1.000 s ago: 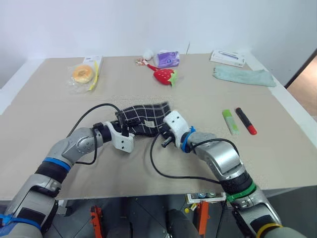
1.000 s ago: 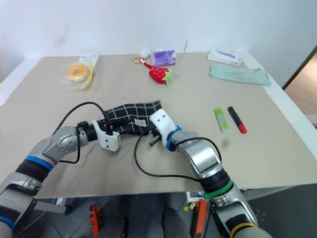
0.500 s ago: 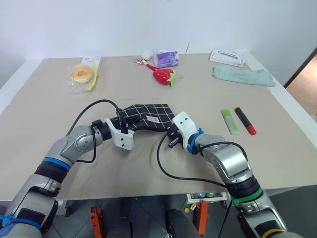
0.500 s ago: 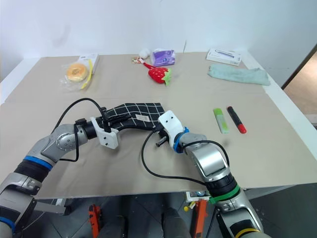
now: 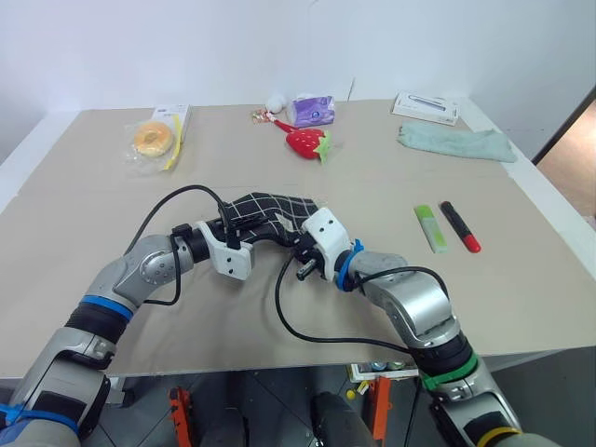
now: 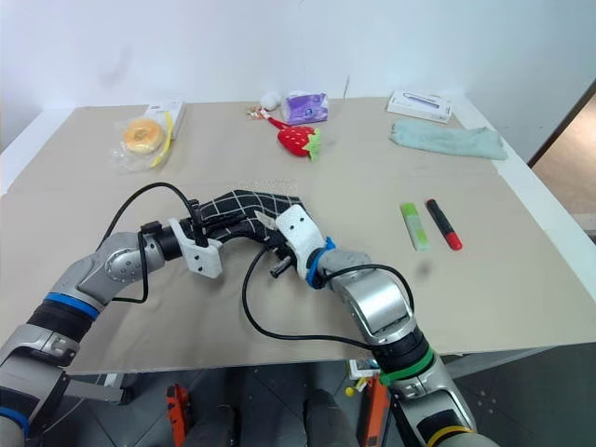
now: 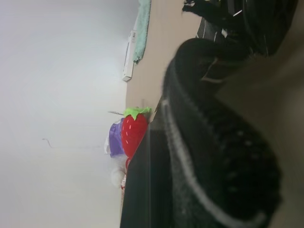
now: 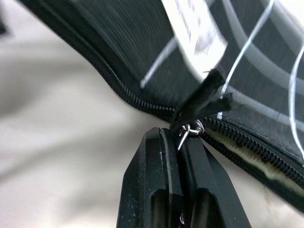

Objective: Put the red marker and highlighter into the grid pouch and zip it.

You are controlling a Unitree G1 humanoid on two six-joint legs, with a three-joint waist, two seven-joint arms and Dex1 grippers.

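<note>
both arms bent inward, fingers pinched on grid pouch (image 5: 270, 212) ends.

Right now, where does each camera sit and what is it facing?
Head eyes: look forward and down over the table at both arms on the grid pouch.
Left wrist: along the left claw, across the tabletop to the strawberry plush.
Right wrist: along the shut right claw, on the zipper pull.
All share the pouch.

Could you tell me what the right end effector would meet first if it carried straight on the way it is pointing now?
The right end effector is shut on the zipper pull, so the grid pouch comes first; beyond it is probably the left end effector holding the far end.
</note>
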